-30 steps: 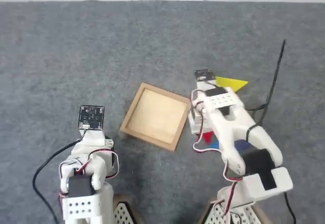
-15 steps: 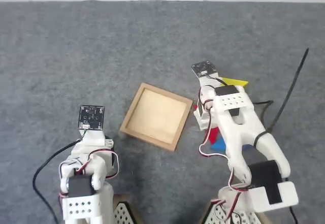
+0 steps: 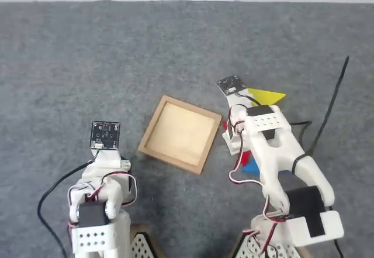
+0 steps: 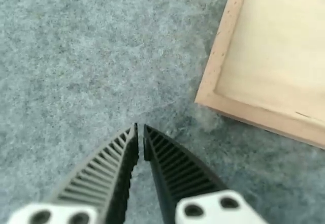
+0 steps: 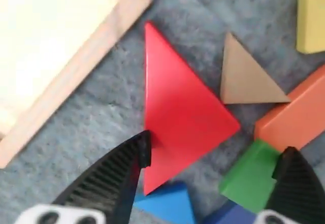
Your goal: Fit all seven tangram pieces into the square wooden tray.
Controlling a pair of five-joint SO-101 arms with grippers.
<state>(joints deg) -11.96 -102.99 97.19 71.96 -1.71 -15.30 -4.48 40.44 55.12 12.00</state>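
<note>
Lining up on the red triangle [image 5: 177, 132], which lies flat on the grey carpet [image 5: 203, 10] just beside the wooden tray [image 5: 76, 76], close to its corner. My right gripper [image 5: 217, 153] hangs over it with the fingers spread wide: one sits at the triangle's long straight edge, the other is out over the green piece [image 5: 251, 181]. I reckon that far finger would land on green if I dropped straight down. So I'd shift toward the tray first, until only red sits between the jaws, then descend squarely and close slowly. A pinch from flat edge to point could let it twist out, and the blue piece [image 5: 167, 206] touching its lower tip may get dragged along. Counting now: one red triangle, one small tan triangle [image 5: 246, 79], one orange piece [image 5: 294, 120], one green, one yellow piece [image 5: 311, 16]. There is at least one blue, with possibly a second, darker blue at the frame's edge, though I can't be sure. That would make seven. One tray, no piece in it yet. Two arms; my left gripper [image 4: 140, 130] is over bare carpet near the tray's rim, fingers drawn almost together on nothing.
</note>
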